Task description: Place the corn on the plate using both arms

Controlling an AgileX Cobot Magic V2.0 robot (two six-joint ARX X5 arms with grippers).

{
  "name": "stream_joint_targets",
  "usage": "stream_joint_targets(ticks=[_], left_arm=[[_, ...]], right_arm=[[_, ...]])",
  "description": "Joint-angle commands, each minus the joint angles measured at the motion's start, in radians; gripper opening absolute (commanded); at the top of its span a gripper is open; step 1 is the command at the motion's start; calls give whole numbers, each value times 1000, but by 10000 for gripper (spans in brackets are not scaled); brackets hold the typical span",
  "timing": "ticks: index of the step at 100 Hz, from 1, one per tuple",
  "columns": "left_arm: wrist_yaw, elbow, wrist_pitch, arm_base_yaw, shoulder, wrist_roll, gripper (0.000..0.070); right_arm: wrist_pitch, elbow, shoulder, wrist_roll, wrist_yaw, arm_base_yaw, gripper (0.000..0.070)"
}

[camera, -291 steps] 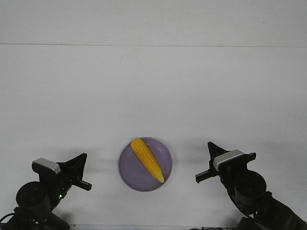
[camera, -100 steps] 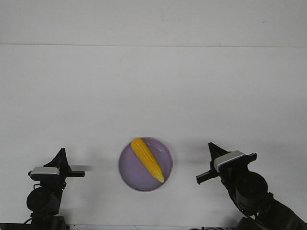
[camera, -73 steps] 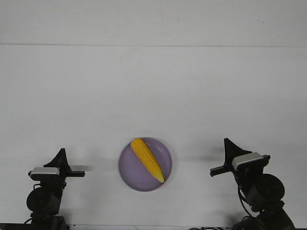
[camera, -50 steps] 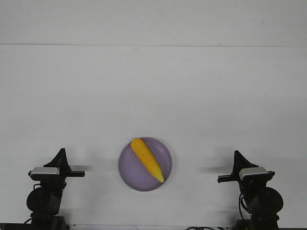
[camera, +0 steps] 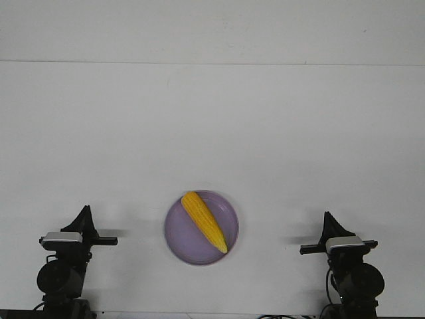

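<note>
Left end effector [camera: 84,214]: parked low at the near left corner of the counter, pointing away from the robot; nothing is held, and whether its fingers are apart or together cannot be told from this view.

Right end effector [camera: 328,218]: parked low at the near right corner, likewise pointing away and empty; its finger spacing cannot be told either.

Corn cob [camera: 204,220]: lying inside the plate, resting on its floor, free of both end effectors.

Long axis of the corn cob: set diagonally, the blunt end toward the far left of the plate and the pointed tip toward the near right, close to the rim.

Plate [camera: 179,239]: lavender, round, on the white counter [camera: 212,133], between the two arms and well apart from each.

Direction from the end effectors: the corn cob lies inward of both, to the right of the left one and to the left of the right one.

Nearer arm: neither clearly; both are seen at about the same remove.

Task state: judged complete, since the corn cob is seated on the plate and both arms are clear.

Next move: none is judged to be required beyond holding the parked pose.
</note>
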Motion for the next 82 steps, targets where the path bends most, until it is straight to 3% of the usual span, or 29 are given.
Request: stream_joint_targets(ticks=[1,82], left_arm=[[2,-21,10,0,-2,9,12],[2,-21,10,0,-2,9,12]], right_arm=[[10,-3,1,-11,0,0,14],[24,-3,1,-11,0,0,14]])
